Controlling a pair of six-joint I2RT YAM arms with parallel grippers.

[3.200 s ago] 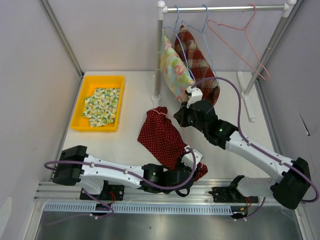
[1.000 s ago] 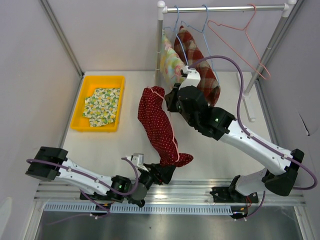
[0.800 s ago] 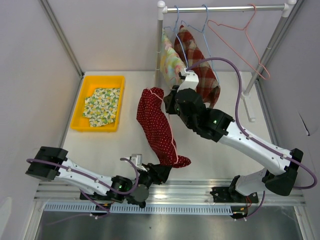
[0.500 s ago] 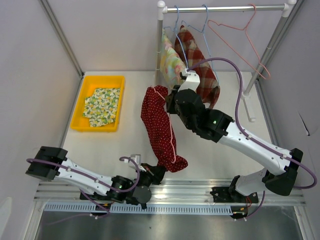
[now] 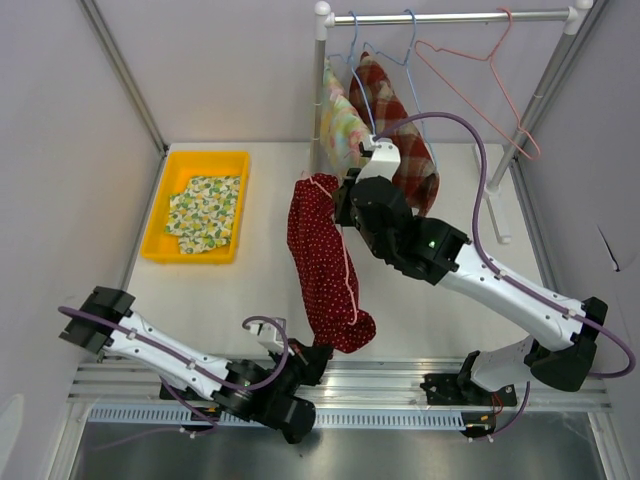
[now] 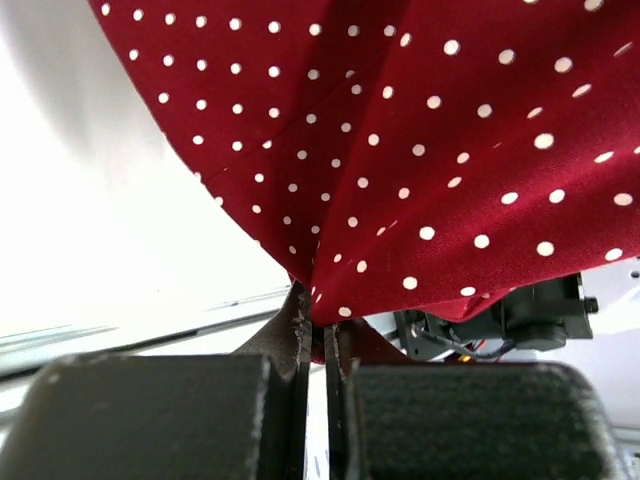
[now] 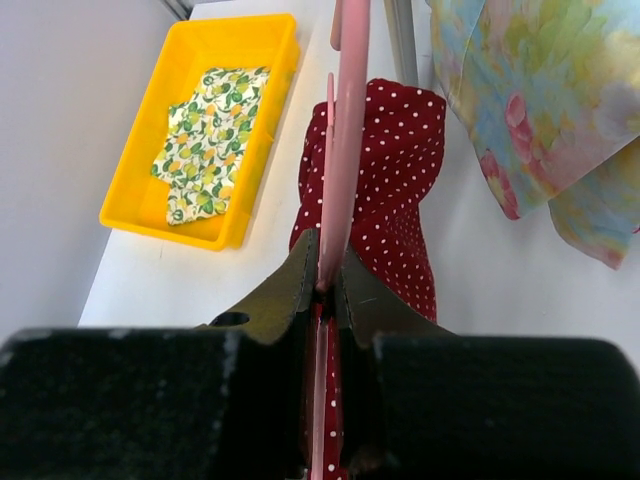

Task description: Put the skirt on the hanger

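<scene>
Two arms hold a red skirt [image 5: 325, 260] with white polka dots taut above the tabletop [image 5: 250, 290], and we read this as the step just before hanging. The right end effector [image 5: 338, 198] is clamped on a pink hanger at the skirt's upper end, close beside the rack's left post. The left end effector [image 6: 312, 335] is pinched tight on a fold of the hem down at the near edge. The skirt's long axis therefore runs from the rack toward the arm bases, tilting slightly to the right as it nears us.

In the right wrist view, a pink strip [image 7: 345, 130] rises from between the closed fingers alongside the dotted cloth. It is the wire of the hanger held there.

An empty pink hanger [image 5: 470, 100] of thin bent wire hangs on the rail [image 5: 450, 17], above and to the right of the right end effector. That arm is far nearer to it than the left.

The fabric looks thin and limp, gathering into soft pleats where the left fingers bite it. A floral garment [image 5: 343, 130] and a plaid garment [image 5: 400, 130] hang on blue wire hangers between the skirt's top and the free hanger. We judge those two to be the main thing any reach rightward must clear. A yellow tray [image 5: 160, 215] holding a folded leaf-print cloth [image 5: 203, 212] sits well apart on the left.
</scene>
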